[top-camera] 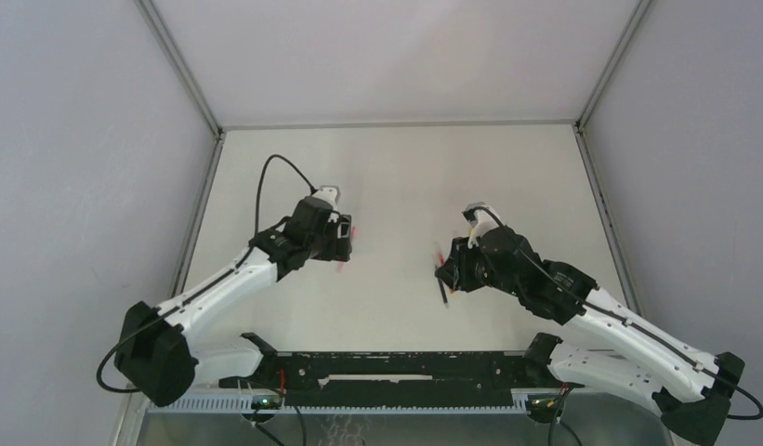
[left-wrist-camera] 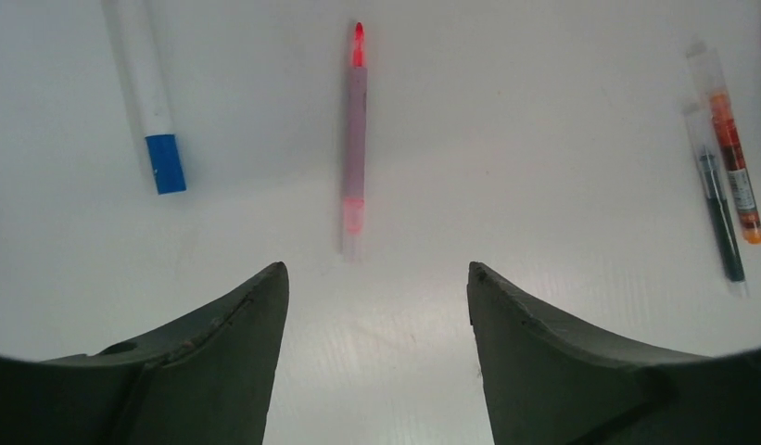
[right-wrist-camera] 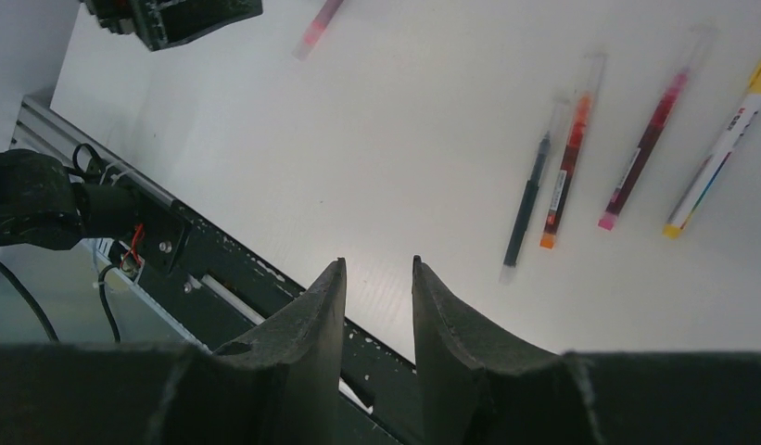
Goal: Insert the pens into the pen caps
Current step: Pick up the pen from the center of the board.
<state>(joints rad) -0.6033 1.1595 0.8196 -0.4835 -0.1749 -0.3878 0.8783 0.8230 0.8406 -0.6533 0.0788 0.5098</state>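
Your left gripper (left-wrist-camera: 376,271) hangs well above the table (left-wrist-camera: 543,83) with its jaws spread wide and empty. A pink pen (left-wrist-camera: 354,139) lies just ahead of the gap, and a blue-ended pen (left-wrist-camera: 152,102) lies off to its left. Your right gripper (right-wrist-camera: 377,264) has its jaws parted narrowly, grasping nothing. Near it lie a black pen (right-wrist-camera: 526,204), an orange pen (right-wrist-camera: 568,158), a red pen (right-wrist-camera: 650,139) and a yellow pen (right-wrist-camera: 719,158) in a row.

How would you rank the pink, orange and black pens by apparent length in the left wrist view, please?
1. pink pen: clearly longest.
2. orange pen and black pen: nearly alike, too close to rank.
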